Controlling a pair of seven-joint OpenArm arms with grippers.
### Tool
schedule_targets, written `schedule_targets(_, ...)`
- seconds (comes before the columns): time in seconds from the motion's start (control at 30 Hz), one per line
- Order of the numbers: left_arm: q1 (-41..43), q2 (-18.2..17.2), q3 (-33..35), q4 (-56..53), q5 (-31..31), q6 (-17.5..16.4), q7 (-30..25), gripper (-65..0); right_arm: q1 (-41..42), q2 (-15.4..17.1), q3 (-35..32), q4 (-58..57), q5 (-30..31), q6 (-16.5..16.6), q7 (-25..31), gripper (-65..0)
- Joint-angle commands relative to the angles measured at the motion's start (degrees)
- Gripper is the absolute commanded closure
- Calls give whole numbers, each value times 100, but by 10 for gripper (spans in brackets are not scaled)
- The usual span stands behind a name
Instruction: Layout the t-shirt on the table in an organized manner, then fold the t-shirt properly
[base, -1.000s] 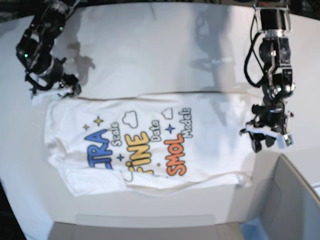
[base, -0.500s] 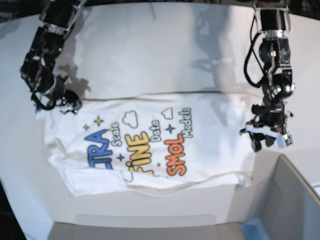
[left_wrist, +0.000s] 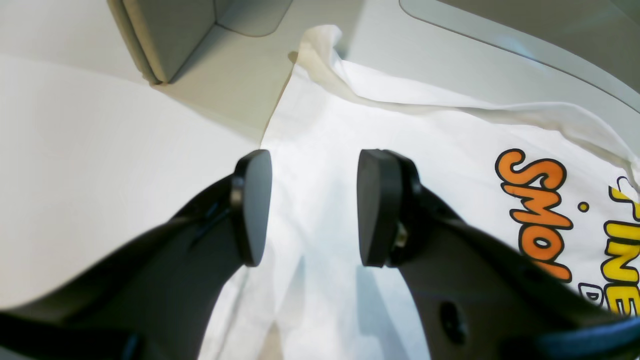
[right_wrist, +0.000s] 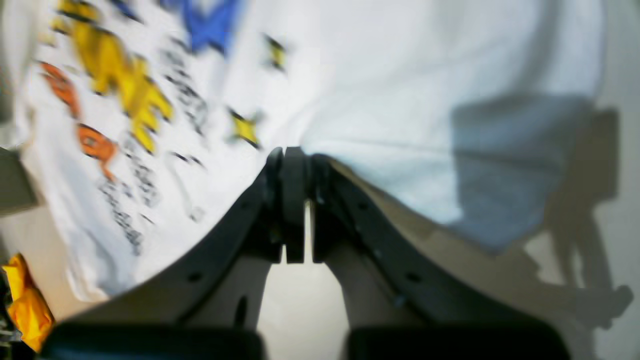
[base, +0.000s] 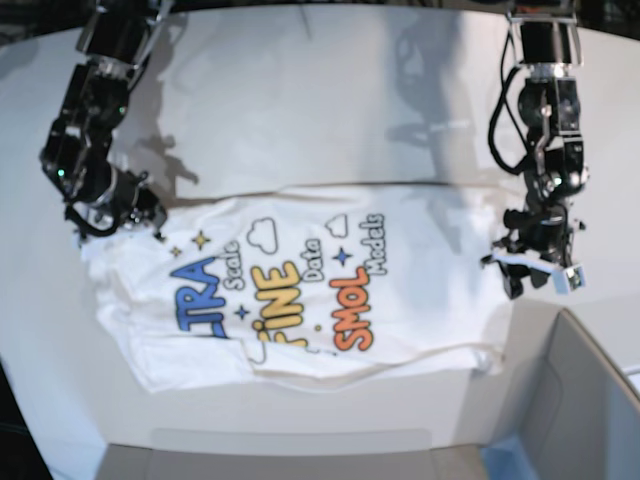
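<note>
White t-shirt (base: 300, 285) lies print-up, mostly spread on the white worktop (base: 300, 110), near edge wrinkled. Right gripper (right_wrist: 296, 200) fingers closed, pinching shirt fabric at its upper corner on the base view's left; fabric pulls up toward the fingers. Left gripper (left_wrist: 310, 205) fingers open, hovering over the shirt's opposite edge, gripping nothing. Grey box (base: 590, 400) sits beside that end of the shirt.

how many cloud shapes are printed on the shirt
2, as far as the base view shows: one cloud outline above "Scale", a smaller cloud outline above "Data". Both sit on the t-shirt; wrinkles could hide others.
</note>
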Motion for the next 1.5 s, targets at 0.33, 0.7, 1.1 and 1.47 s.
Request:
schedule_targets(0.33, -61, -66, 21, 92, 16, -17, -161, -267, 2976, 875, -1043, -2944, 66, 48, 213, 0)
schedule_targets(0.7, 62, -66, 30, 101, -2, -17, -161, -267, 3784, 1376, -3514, -4412, 57, 48, 1901, -277)
schedule_targets(1.1, 150, 93, 30, 118, 16, -17, -152, -267, 1657, 1385, -3944, -1388, 57, -128, 969, -277)
schedule_targets(1.47, 185, 93, 30, 110, 16, -17, -152, -267, 1182, 1121, -3944, -1133, -1948, -1174, 960, -277)
